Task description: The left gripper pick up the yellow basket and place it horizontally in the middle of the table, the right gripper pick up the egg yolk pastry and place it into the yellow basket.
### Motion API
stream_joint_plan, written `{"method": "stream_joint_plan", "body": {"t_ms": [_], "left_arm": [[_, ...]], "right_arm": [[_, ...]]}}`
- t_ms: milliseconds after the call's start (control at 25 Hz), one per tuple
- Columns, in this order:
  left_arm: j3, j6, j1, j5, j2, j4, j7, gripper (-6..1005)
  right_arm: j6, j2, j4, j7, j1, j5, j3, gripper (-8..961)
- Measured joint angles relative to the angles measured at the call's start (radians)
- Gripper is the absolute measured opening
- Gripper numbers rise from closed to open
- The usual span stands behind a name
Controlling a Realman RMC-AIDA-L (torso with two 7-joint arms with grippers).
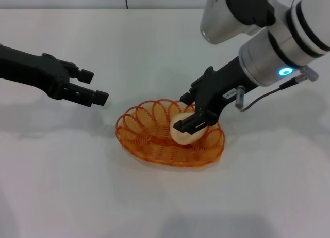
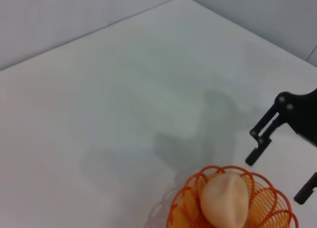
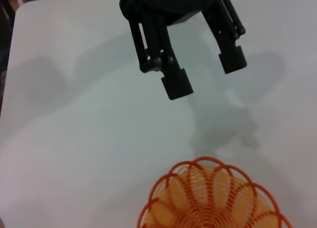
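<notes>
Orange-yellow looped basket; pale beige pastry; white table.

Left gripper hangs above the table, fingers spread apart with nothing between them, its shadow cast on the white surface below. Yellow basket sits on the table, near the gripper but apart from it; its looped rim and most of the inside are visible.

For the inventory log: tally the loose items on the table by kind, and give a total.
Baskets: 1, the yellow basket.
Pastries: 1, the egg yolk pastry, in the basket at the right hand.
Total: 2.
The left hand is empty.
</notes>
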Motion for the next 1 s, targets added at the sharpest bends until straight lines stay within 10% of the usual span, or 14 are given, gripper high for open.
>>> {"method": "stream_joint_plan", "body": {"t_ms": [360, 1000], "left_arm": [[-0.02, 0.004, 0.017, 0.001, 0.005, 0.002, 0.026, 845], [-0.02, 0.025, 0.056, -0.029, 0.002, 0.001, 0.103, 846]], "right_arm": [[-0.046, -0.01, -0.15, -0.068, -0.185, 0.025, 0.198, 717], [-0.142, -0.014, -0.15, -0.312, -0.403, 0.183, 0.382, 868]]}}
